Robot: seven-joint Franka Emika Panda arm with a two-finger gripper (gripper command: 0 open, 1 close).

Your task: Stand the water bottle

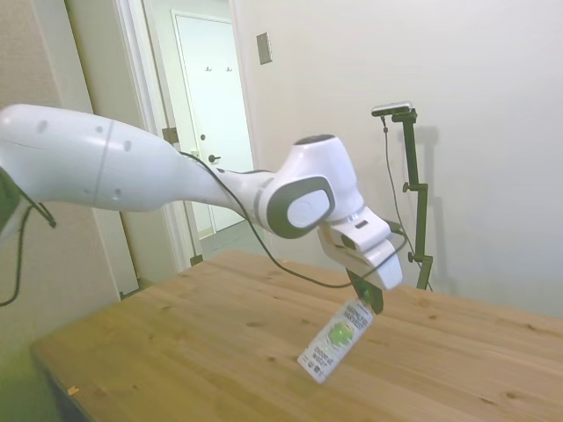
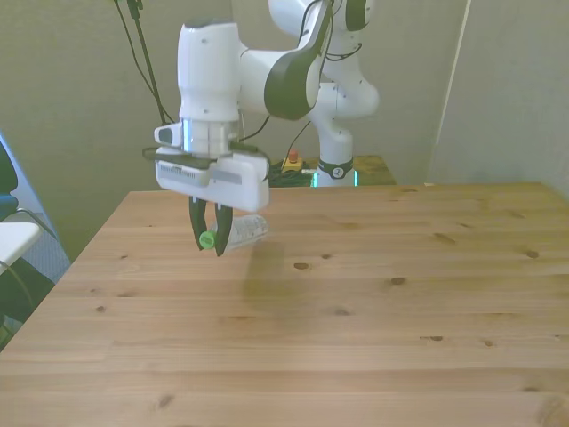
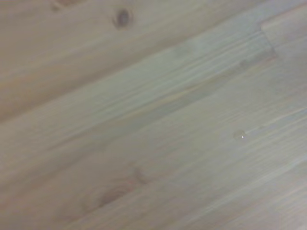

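my white franka gripper (image 2: 212, 238) has dark fingers (image 1: 367, 293) pinching green-capped neck of small slim plastic water bottle (image 1: 335, 339) with white label. bottle off wooden table (image 2: 373, 302), hanging tilted in air, base lowest. pickup done, i judge; left: swing base down, set upright, release.

**Background around the wooden surface**

A light plank wooden surface (image 2: 373, 311) with dark knots showed in all three views; up close, a tiny clear droplet (image 3: 240, 135) sat on it. A white panelled door (image 1: 214, 123) stood behind, and a grey wall plate (image 1: 264, 47) hung nearby.
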